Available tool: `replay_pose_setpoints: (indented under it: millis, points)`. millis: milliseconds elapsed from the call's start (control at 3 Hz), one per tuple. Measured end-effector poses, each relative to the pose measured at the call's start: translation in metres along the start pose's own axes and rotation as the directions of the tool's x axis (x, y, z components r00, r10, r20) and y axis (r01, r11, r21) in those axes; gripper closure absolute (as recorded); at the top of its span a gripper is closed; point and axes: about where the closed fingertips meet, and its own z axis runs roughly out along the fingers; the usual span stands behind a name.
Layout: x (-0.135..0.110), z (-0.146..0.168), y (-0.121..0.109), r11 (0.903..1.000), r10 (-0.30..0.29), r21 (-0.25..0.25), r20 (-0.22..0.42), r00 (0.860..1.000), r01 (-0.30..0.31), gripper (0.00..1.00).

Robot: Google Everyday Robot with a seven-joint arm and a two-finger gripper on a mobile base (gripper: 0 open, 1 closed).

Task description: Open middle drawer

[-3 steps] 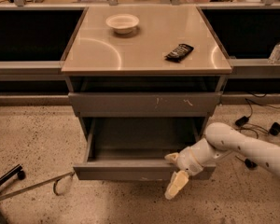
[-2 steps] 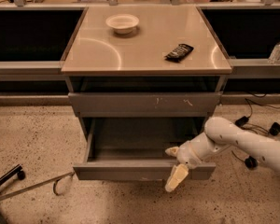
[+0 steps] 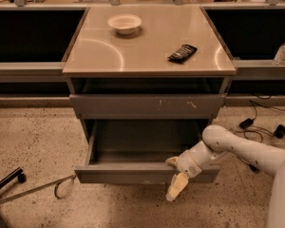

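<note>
The middle drawer (image 3: 133, 173) of the grey cabinet is pulled out, and its grey inside (image 3: 137, 148) shows with nothing visible in it. My gripper (image 3: 171, 179) is at the right part of its flat front. One finger hooks over the top edge into the drawer and the other lies against the outside of the front, pointing down past its lower edge. The white arm (image 3: 237, 151) comes in from the right. Above, the drawer front with white scratch marks (image 3: 147, 106) is shut. The lowest drawer is hidden behind the open one.
On the cabinet top (image 3: 99, 51) are a white bowl (image 3: 125, 23) and a black packet (image 3: 183, 53). A water bottle (image 3: 282, 50) stands on the right ledge. Cables (image 3: 256, 122) lie on the floor at right. A chair leg (image 3: 9, 180) and a metal rod (image 3: 38, 191) lie at left.
The drawer stands as far out as before. The arm's elbow and the gripper have shifted slightly left along the drawer front.
</note>
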Motion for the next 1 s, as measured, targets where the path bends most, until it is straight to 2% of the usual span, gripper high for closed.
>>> replay_pose_setpoints:
  millis: [333, 667, 1000]
  points:
    - [0.007, 0.011, 0.017, 0.9988, 0.028, -0.04, 0.011, 1.0, -0.028, 0.0]
    - [0.007, 0.011, 0.046, 0.9978, 0.046, -0.05, 0.039, 0.998, -0.044, 0.0]
    - [0.007, 0.012, 0.047, 0.9977, 0.046, -0.052, 0.039, 0.998, -0.044, 0.0]
